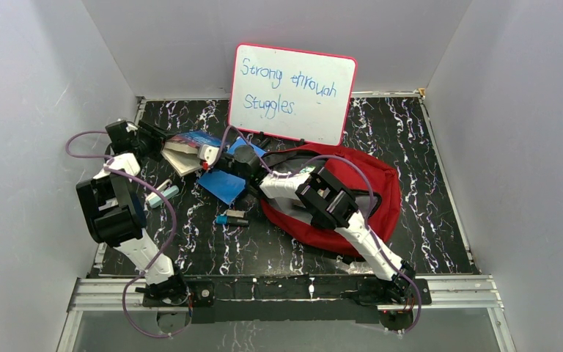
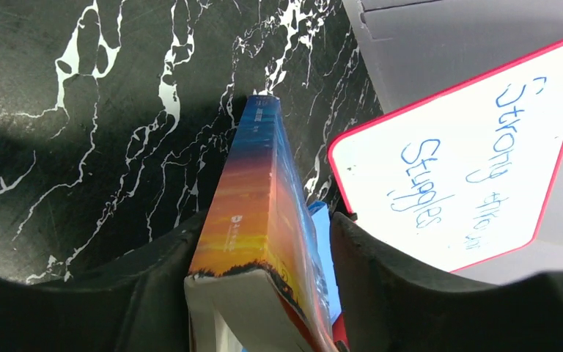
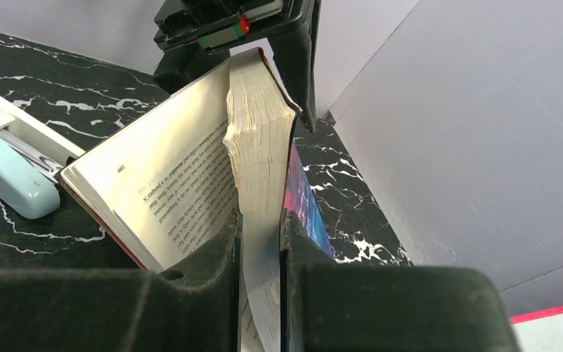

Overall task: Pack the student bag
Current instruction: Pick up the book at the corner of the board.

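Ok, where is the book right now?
In the top view the book is left of centre, just left of the red backpack, below the whiteboard. The right gripper clamps its pages and the left gripper straddles it.

Glossy book cover, matt pgs; cloth bag.

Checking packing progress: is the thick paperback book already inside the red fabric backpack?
No, the thick paperback book is left of the red fabric backpack, over the black marble tabletop.

Plain grey-white walls on three sides; black tabletop (white marble veining); aluminium rail along near edge.
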Controlling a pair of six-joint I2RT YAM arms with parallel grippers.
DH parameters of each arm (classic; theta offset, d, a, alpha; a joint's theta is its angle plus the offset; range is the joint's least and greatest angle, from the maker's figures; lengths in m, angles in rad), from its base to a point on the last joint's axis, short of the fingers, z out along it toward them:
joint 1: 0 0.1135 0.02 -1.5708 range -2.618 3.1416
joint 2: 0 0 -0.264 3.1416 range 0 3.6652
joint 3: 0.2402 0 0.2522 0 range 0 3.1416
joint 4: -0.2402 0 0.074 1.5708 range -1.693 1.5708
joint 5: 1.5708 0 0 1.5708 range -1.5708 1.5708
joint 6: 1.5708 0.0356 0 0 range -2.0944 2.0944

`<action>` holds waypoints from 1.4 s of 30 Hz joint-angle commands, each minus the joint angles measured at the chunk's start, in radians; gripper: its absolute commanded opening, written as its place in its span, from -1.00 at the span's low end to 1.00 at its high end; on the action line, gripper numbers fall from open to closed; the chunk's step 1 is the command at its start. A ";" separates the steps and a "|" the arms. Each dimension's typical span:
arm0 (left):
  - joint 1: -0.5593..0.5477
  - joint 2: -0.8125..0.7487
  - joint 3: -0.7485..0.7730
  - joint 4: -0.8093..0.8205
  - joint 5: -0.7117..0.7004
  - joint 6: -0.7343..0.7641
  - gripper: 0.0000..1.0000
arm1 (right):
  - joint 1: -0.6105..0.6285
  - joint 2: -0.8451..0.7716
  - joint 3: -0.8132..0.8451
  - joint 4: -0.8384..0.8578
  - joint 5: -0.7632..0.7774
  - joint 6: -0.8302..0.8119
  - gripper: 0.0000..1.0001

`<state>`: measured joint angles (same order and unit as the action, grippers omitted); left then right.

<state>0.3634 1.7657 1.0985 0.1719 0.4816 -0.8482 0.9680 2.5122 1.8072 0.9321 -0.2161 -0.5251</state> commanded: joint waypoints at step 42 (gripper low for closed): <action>-0.117 -0.371 0.242 0.092 0.421 0.046 -1.00 | -0.286 -1.044 -0.511 -0.893 0.033 0.780 0.44</action>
<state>0.3359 1.4868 1.2762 0.0925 0.6750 -0.7776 0.8356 1.5562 1.2896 0.3004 0.1215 0.0437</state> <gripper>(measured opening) 0.272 0.691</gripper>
